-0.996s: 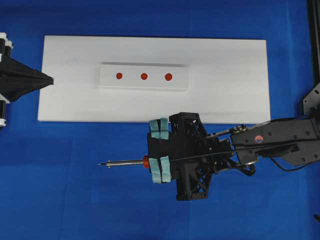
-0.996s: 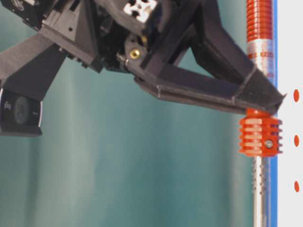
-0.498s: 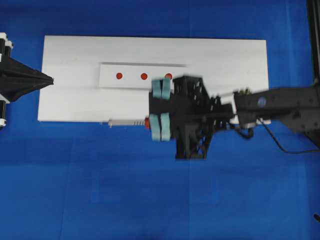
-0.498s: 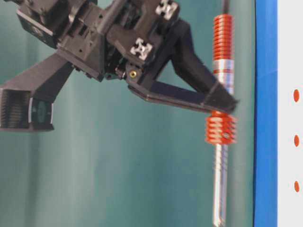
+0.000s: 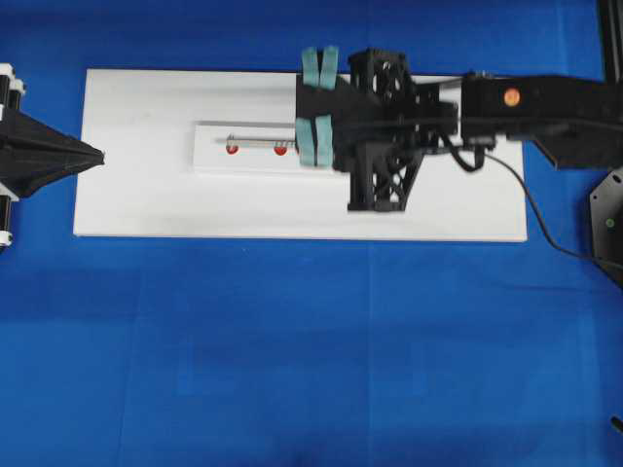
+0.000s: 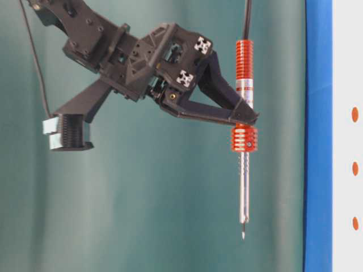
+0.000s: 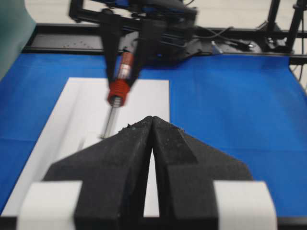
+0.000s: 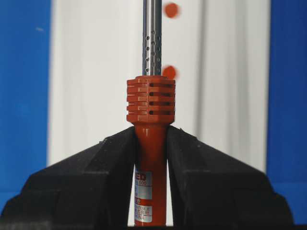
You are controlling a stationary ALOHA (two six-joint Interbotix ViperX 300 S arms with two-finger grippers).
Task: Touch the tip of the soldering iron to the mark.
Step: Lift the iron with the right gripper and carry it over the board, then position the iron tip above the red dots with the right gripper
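the right gripper (image 8: 150, 139) is clamped on the orange-red handle of the soldering iron (image 5: 263, 143), its two black jaws pressed against the handle just behind the ribbed collar, with no gap showing in the right wrist view. the iron lies level above the white board (image 5: 146, 195), shaft pointing toward the board's left edge, cord (image 5: 531, 209) trailing off past the right edge. in the overhead view the shaft runs over the raised white strip (image 5: 209, 161) near the board's middle, crossing the middle red dot (image 5: 280, 150), and its tip sits close to the leftmost red dot (image 5: 232, 149); the third dot is hidden under the gripper. the table-level view shows the iron well clear of the board surface, so it is not touching anything yet

judging from this, the step in hand is the carry: the iron is over the marks but not lowered. which dot counts as the mark i cannot tell. the next move calls for tilting or lowering the tip onto a dot with a gentle, well-aimed descent, since the thin shaft could skid off the strip

the left gripper (image 7: 152, 125) rests closed and empty beside the board's left edge, apart from it all
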